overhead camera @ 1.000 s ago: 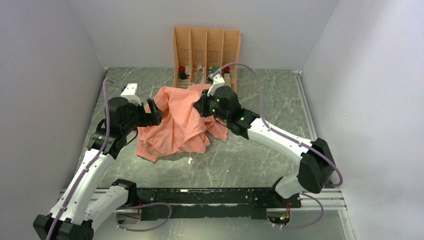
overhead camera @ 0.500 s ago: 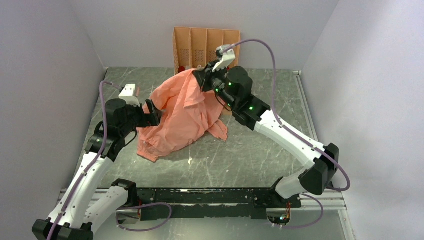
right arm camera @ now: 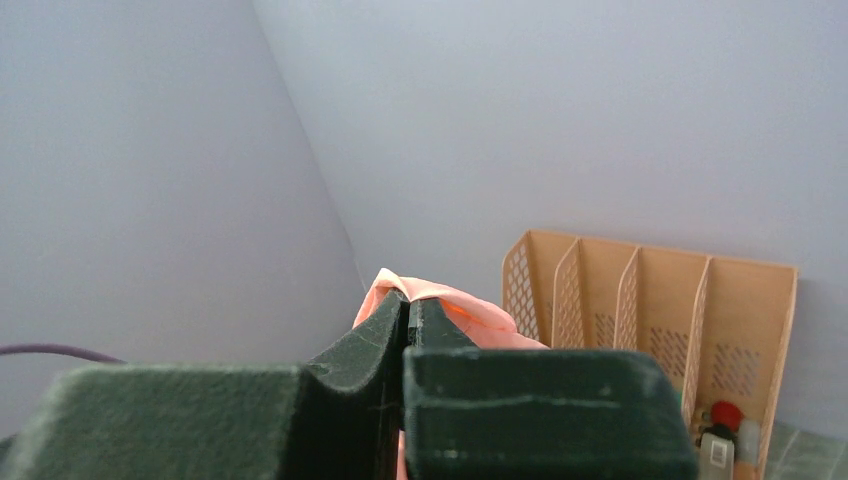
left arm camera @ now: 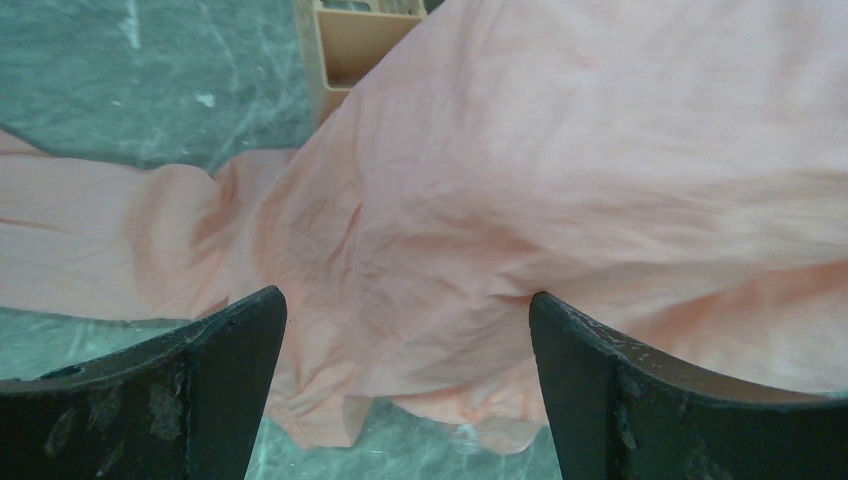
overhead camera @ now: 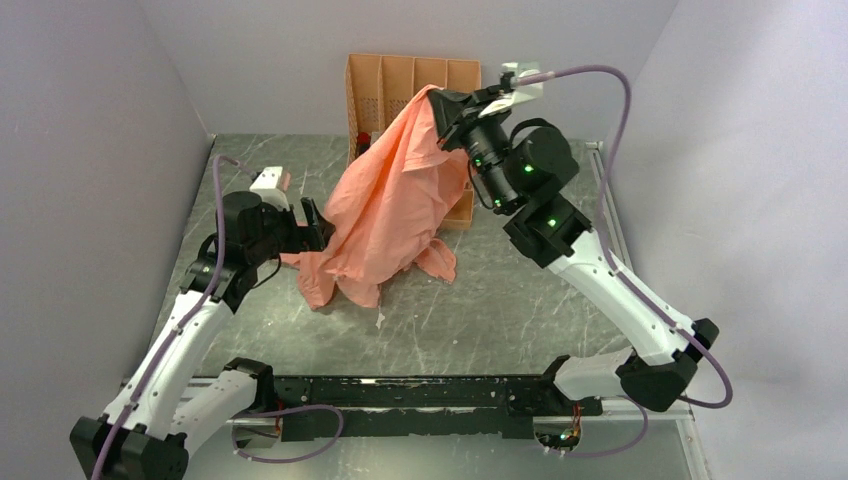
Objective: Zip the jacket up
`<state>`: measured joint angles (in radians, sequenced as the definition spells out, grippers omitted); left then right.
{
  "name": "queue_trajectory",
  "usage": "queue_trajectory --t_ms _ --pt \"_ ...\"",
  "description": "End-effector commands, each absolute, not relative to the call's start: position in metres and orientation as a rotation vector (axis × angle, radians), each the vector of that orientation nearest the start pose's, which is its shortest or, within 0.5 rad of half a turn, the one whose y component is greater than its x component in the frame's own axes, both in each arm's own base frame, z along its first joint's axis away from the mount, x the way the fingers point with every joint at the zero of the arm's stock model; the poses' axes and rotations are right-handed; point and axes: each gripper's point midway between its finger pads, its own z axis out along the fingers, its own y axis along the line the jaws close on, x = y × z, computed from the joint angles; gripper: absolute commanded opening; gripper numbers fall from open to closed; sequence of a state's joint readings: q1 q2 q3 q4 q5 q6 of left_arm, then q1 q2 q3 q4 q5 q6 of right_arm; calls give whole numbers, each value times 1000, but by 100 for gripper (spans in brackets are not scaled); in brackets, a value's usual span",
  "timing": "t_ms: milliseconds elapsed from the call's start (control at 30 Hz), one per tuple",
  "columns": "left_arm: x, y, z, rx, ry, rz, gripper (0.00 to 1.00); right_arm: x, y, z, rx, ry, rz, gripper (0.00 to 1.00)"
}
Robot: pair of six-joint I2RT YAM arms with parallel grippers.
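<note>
The salmon-pink jacket (overhead camera: 390,210) hangs from my right gripper (overhead camera: 440,100), which is shut on its top fold high above the table, in front of the rack. The pinched fold shows past the closed fingertips in the right wrist view (right arm camera: 440,300). The jacket's lower part drapes onto the table at left (overhead camera: 315,285). My left gripper (overhead camera: 315,225) is open at the jacket's left side, well above the table; in the left wrist view the pink cloth (left arm camera: 520,180) fills the space ahead of its spread fingers (left arm camera: 230,350), not between them. No zipper shows.
The orange four-slot rack (overhead camera: 372,90) stands against the back wall with small items in its slots; it also shows in the right wrist view (right arm camera: 650,310). Grey walls close the sides and back. Dark marble tabletop (overhead camera: 480,320) lies under the arms.
My right gripper rose and moved right and back, lifting the jacket from a heap into a hanging drape. The left gripper stayed at the jacket's left side, shifting slightly right.
</note>
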<state>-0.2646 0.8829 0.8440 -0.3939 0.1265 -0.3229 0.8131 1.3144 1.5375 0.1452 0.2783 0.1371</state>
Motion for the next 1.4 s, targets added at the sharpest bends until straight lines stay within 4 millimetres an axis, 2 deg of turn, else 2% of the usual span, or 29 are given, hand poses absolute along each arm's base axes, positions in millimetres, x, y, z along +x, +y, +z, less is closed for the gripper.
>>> queue_trajectory --t_ms 0,333,367,467,567,767,933,1067,1367 --pt "294 -140 233 82 2018 -643 95 301 252 573 -133 1135 662 0" --pt "308 -207 259 254 1898 -1013 95 288 230 573 -128 1158 622 0" --pt "311 -213 255 259 1916 -1032 95 288 229 572 -132 1160 612 0" --pt "321 -235 261 297 1898 -1085 95 283 222 573 -144 1155 595 0" --pt "329 -257 259 337 1913 -1119 95 279 221 569 -165 1175 591 0" --pt "336 -310 257 430 1910 -1190 95 266 208 571 -165 1180 595 0" --pt "322 -372 247 537 1910 -1322 95 251 197 585 -166 1160 618 0" --pt "304 -419 249 626 1869 -1418 95 244 188 588 -161 1167 616 0" --pt "277 -513 299 789 1672 -1713 95 224 168 597 -156 1159 627 0"
